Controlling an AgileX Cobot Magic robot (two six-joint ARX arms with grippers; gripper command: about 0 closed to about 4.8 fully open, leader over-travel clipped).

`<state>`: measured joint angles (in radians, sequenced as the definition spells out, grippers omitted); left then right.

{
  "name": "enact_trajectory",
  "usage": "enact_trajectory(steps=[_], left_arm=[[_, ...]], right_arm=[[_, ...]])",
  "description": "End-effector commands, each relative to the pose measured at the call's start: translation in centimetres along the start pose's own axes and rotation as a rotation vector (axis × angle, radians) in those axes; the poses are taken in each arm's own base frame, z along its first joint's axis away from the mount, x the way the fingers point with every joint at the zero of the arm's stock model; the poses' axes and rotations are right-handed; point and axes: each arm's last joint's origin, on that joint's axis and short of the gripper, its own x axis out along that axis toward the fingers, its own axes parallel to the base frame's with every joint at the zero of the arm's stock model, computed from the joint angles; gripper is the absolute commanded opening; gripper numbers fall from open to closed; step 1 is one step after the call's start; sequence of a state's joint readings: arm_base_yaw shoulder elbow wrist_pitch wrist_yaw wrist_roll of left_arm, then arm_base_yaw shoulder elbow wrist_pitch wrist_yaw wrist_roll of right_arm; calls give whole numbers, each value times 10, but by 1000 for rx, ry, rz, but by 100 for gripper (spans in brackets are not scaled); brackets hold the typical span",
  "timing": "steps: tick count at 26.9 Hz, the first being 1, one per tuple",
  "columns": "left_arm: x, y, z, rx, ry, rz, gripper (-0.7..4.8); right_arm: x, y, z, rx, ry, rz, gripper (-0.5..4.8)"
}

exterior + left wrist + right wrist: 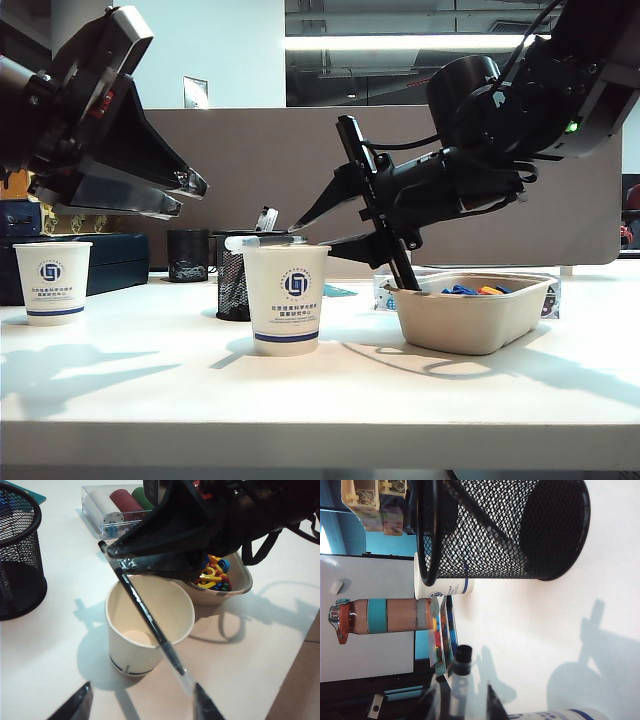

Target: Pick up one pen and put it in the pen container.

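Currently the right claw (300, 228) pinches the slim pen with a pale clear barrel and dark sections (150, 625), which lies level above the white printed paper cup (286, 298). Just behind that claw stands the black wire-mesh cylindrical pen container (505, 530) on the white tabletop (150, 380). The left claw (190, 195) hangs well apart, jaws spread wide, holding nothing.

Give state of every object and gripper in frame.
pen, lying across the paper cup rim
paper cup, upright, nothing inside
pen container, upright, pen not in it
left gripper, open, raised at left
right gripper, jaws around the pen's end, grip unclear
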<state>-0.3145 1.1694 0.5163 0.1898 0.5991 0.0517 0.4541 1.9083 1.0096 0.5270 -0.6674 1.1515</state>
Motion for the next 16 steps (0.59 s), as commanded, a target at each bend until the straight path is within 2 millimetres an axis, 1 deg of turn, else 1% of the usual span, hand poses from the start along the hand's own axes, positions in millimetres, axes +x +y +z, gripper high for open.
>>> enact_trajectory(steps=[1,8,16], left_arm=[[0,-1,3,9,-13,-16,251],[0,-1,3,8,-12,-18,251],[0,-1,2,5,-6,-19,251]], right_arm=[[1,4,1,-18,-11,20,117],[9,11,10,-33,8,54,117],[11,4,8,0,36,18,117]])
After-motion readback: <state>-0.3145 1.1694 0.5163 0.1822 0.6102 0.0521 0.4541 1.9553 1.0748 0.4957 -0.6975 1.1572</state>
